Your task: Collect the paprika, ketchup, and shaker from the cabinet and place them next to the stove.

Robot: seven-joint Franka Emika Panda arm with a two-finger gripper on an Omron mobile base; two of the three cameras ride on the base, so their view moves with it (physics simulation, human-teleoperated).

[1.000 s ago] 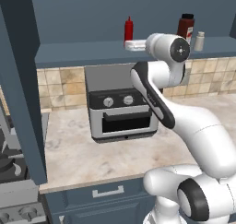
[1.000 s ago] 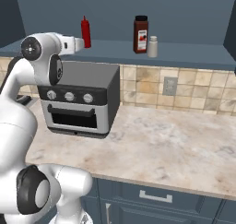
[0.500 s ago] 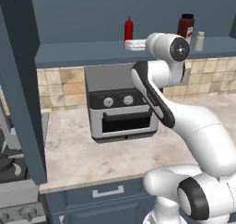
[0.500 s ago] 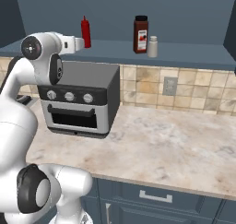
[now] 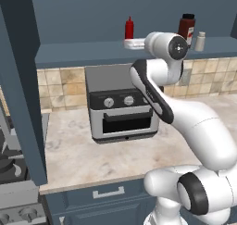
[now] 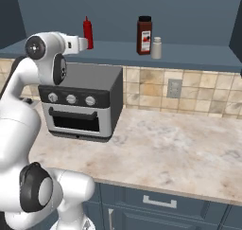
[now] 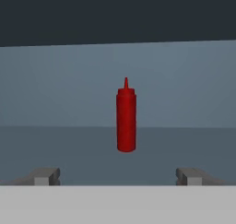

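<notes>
In the left base view we see the ketchup [image 5: 129, 28] upright on the open shelf of the cabinet [image 5: 83, 53], with the pincer [image 5: 132, 44] level with the shelf edge just at its 6 o'clock. The paprika [image 5: 187, 28] and shaker [image 5: 200, 41] stand well off at 3 o'clock, close together.

From the right base view we find the pincer [image 6: 85, 43] touching nothing, the ketchup [image 6: 88, 33] just beyond it; the toaster oven [image 6: 82, 106] sits on the countertop [image 6: 160, 153] below.

In the hand view both fingertips [image 7: 45, 176] stand wide apart, empty; the ketchup [image 7: 126, 121] is centred between them at 12 o'clock, farther in.
</notes>
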